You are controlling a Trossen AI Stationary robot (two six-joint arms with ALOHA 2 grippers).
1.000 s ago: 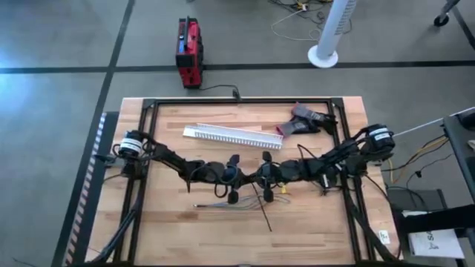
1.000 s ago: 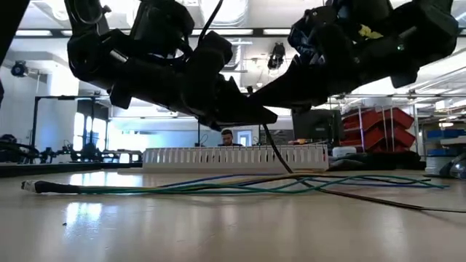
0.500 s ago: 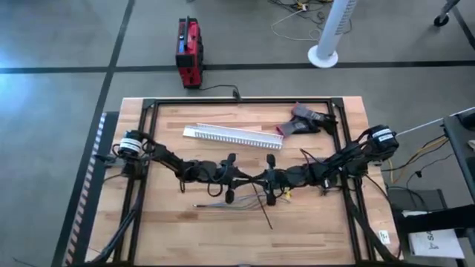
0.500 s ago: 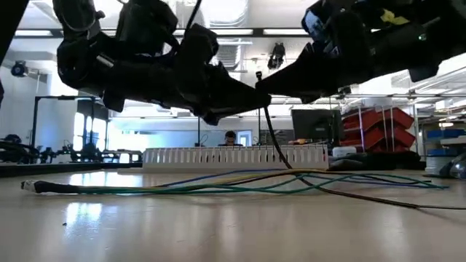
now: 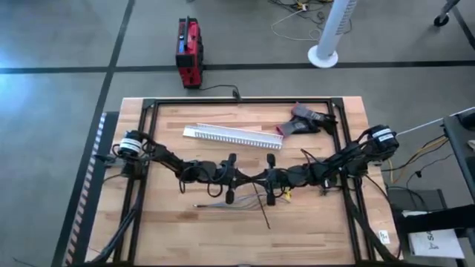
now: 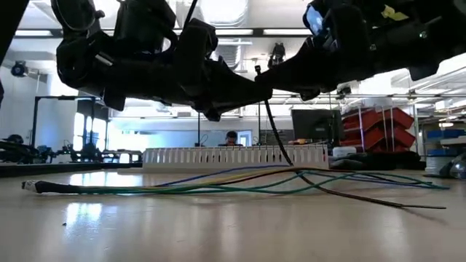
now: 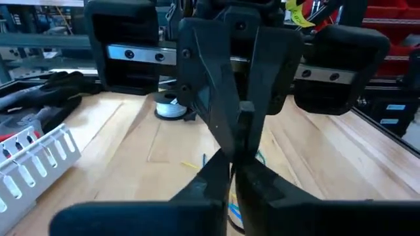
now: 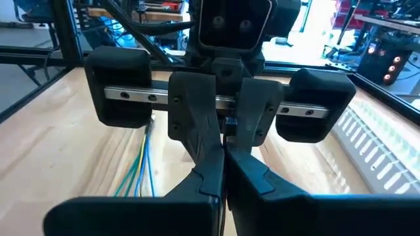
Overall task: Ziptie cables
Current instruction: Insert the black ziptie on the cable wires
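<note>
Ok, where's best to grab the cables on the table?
Probably where the cables bunch at one end, flat on the table; come straight down, jaws across their run. The left gripper and right gripper meet tip to tip just above.

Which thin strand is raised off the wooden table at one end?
The stiff black ziptie, pinched between the left gripper and right gripper; the coloured cables lie flat.
</note>
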